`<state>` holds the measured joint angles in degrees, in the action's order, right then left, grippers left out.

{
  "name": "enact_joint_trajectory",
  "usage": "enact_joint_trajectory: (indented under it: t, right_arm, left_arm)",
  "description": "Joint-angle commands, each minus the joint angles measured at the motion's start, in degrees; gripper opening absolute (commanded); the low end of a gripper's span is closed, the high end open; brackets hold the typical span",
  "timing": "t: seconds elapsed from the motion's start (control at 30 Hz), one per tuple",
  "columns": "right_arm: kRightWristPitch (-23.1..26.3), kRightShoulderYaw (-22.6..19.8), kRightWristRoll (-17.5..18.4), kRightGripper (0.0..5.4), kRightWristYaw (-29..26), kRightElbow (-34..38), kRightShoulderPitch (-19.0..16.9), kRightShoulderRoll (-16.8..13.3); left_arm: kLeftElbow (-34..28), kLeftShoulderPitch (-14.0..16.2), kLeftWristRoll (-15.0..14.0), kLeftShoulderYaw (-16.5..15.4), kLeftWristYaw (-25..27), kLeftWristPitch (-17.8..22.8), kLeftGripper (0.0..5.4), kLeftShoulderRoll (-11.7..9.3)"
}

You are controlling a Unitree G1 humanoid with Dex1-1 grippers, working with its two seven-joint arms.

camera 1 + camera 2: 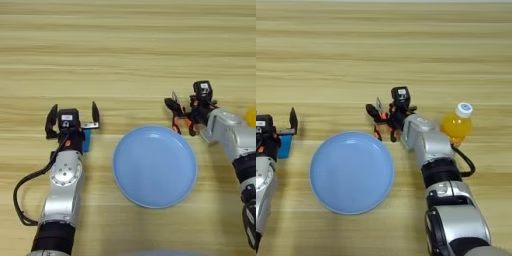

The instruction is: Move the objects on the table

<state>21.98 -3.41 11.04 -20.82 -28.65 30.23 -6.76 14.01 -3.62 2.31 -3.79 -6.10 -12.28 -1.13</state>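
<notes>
While the task only asks me to move the objects, what matters most from here is which arm sits closer to which thing. My left claw [72, 116] hangs with its two black fingers spread wide, and the blue bar [86, 141] lies just behind and beneath it, tucked against the wrist on the side toward the plate [154, 166]. Only a sliver of the bar shows, so I can't read its long axis with any confidence. I judge that this arm would need to draw back toward me before it could close on the bar.

My right claw [380, 119] sits just past the far rim of the plate; its fingers stand wide open. The bottle [457, 123] stands upright on the table [381, 50], white cap on top, out on the far right side of the right forearm, near it but apart. The claw points away from it, toward the left, so I reckon the right arm must swing outward to reach the bottle.
</notes>
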Motion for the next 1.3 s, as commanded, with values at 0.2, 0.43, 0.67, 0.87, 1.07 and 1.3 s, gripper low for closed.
enact_joint_trajectory:
  t: [0.2,0.43,0.67,0.87,1.07,1.3]
  right_arm:
    - [0.13,1.49,-1.01,5.39,1.53,13.51,-4.06,-0.59]
    - [1.94,1.95,-1.75,5.39,3.33,27.4,-7.72,-2.13]
    - [4.03,-0.24,-1.89,5.39,5.43,39.89,-10.22,-5.16]
    - [5.51,-5.62,-0.04,5.39,6.16,45.75,-12.89,-8.32]
    - [6.69,-9.32,1.11,5.39,6.18,52.7,-17.58,-10.51]
    - [7.27,-11.83,1.89,5.39,6.04,56.39,-22.56,-11.76]
  left_arm:
    - [0.18,-0.32,0.46,-0.16,-0.12,-0.18,5.4,-0.51]
    - [0.23,-0.16,0.47,-0.17,0.03,-0.24,5.4,-0.69]
    - [-0.01,0.1,0.59,-0.24,0.08,-0.22,5.4,-0.79]
    - [-0.22,0.4,0.9,-0.16,-0.04,-0.29,5.4,-0.91]
    - [-0.69,0.83,0.94,-0.1,-0.11,-0.29,5.4,-0.96]
    - [-0.77,0.81,0.9,-0.06,-0.11,-0.16,5.4,-0.97]
